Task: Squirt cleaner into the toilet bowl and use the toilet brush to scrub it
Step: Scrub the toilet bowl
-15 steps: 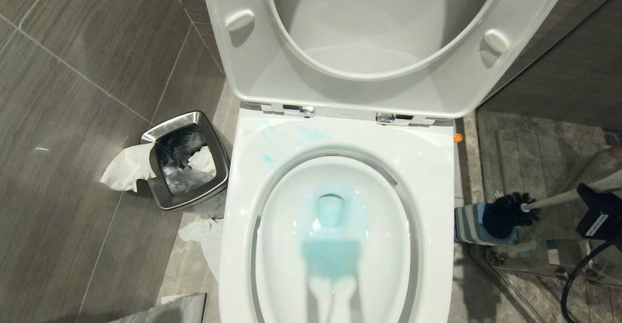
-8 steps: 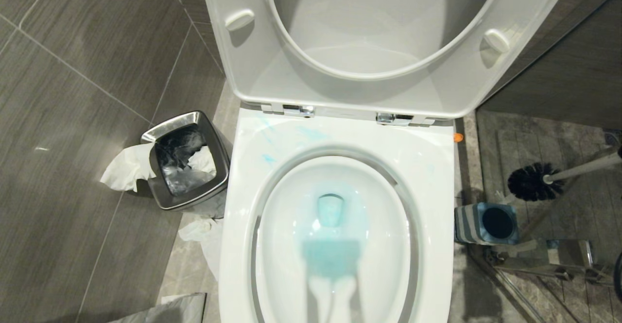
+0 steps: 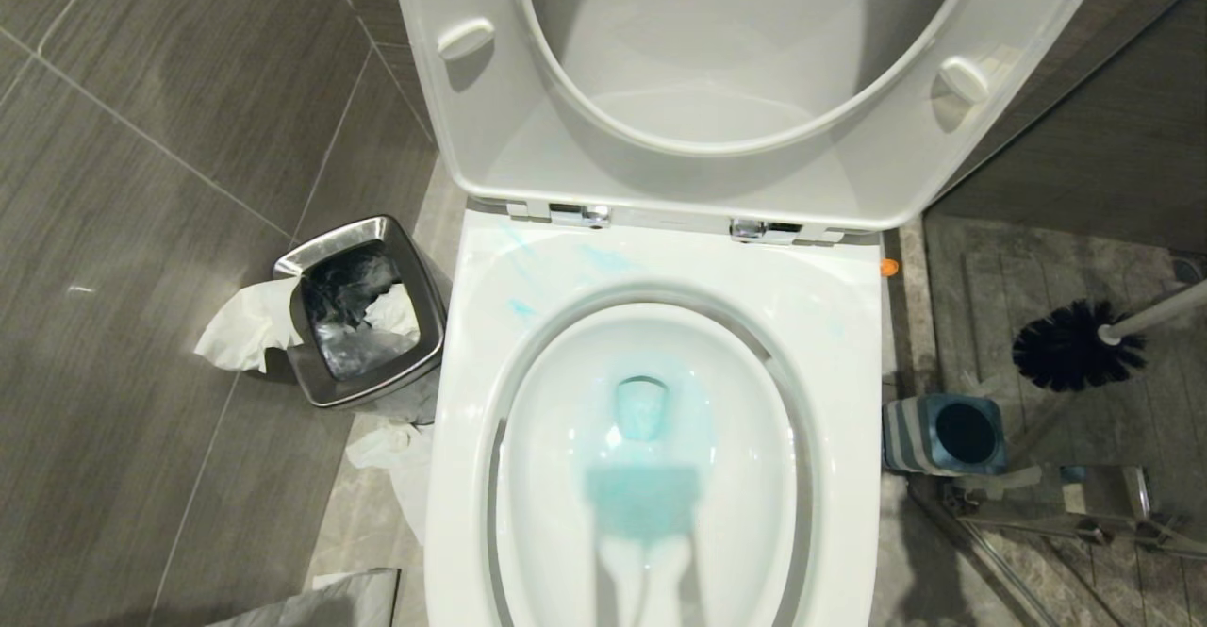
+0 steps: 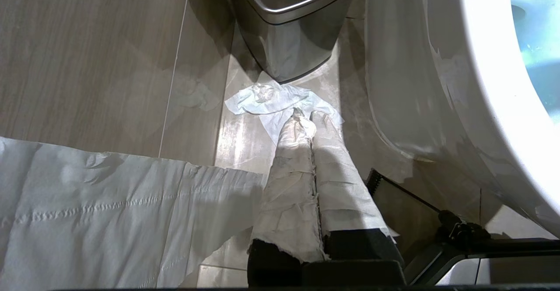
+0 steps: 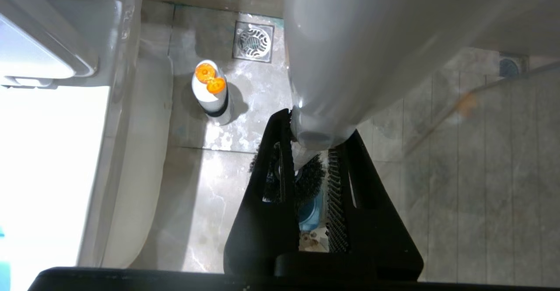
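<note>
A: Which step is this?

B: The pale teal-blue cleaner [image 3: 651, 420] already tints the water in the large white glossy porcelain toilet bowl [image 3: 754, 476], so scrubbing is next. The right hand [image 5: 306, 168] is clenched on the slim white handle of the toilet brush [image 3: 1075, 344], whose spiky black head hangs over the floor, above the square blue-and-grey striped holder [image 3: 943, 434], right of the bowl.

A: And the left hand [image 4: 313, 118]?

B: Closed, empty, low by the square steel bin [image 4: 288, 28].

A: Next move?

B: Swing the brush across the bowl's right rim and lower it into the water.
</note>
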